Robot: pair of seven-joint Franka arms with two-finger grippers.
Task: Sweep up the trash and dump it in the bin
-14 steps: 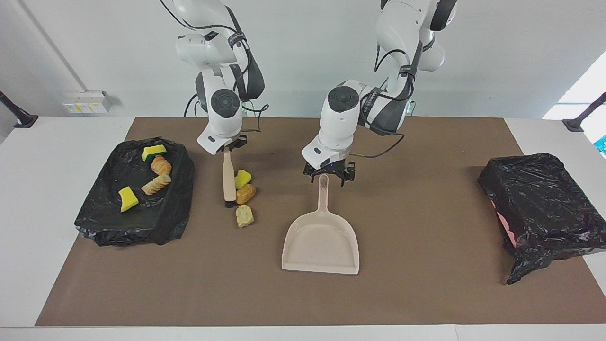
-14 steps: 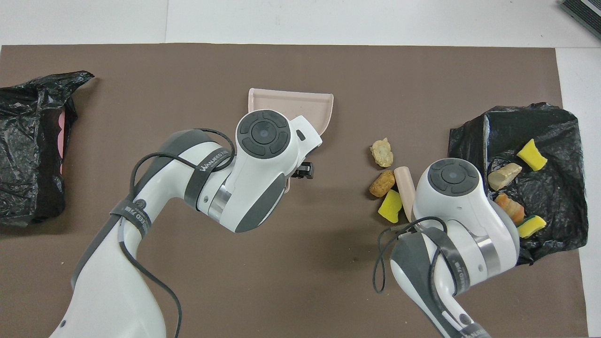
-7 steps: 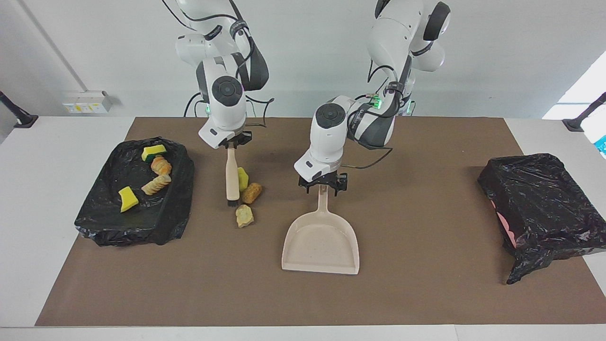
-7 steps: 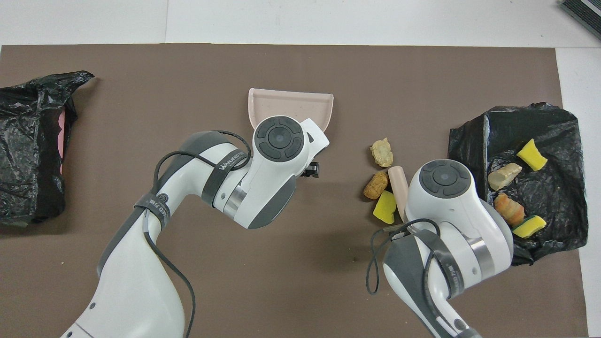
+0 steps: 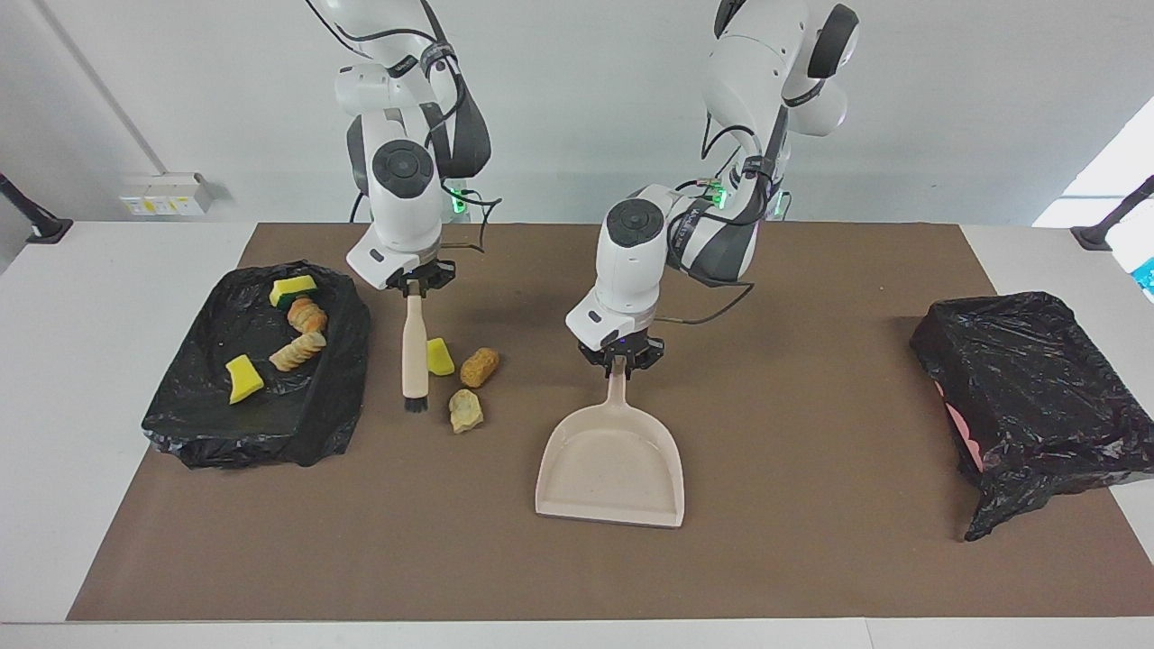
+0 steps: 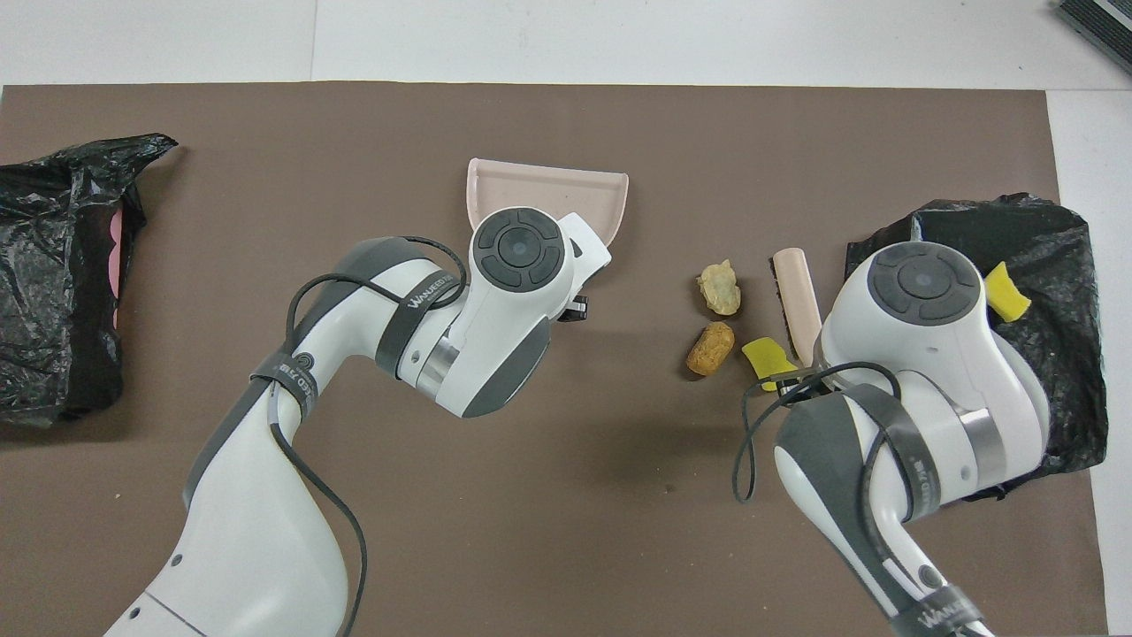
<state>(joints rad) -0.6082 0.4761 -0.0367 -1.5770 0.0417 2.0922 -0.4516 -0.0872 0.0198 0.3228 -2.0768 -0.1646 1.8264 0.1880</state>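
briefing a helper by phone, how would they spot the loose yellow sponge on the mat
Start at the black tray at the right arm's end of the brown mat. Beside it hangs the brush, with three loose pieces next to it. The sponge is the one nearest the brush, bright yellow; its neighbours are tan lumps.

A white desk (image 5: 135,577) carries a brown mat (image 5: 811,406) that covers most of its top and leaves white strips bare at both ends and along the edge farthest from the robots. A pale wall (image 5: 577,90) rises at the robots' edge. Low on it, toward the right arm's end, sits a white socket box (image 5: 165,193). A black clamp foot (image 5: 45,230) stands at that end of the desk, and another (image 5: 1095,236) at the left arm's end, with a blue-printed item (image 5: 1145,275) just beside it. A dark ribbed thing (image 6: 1097,18) lies at the corner farthest from the robots, at the right arm's end.
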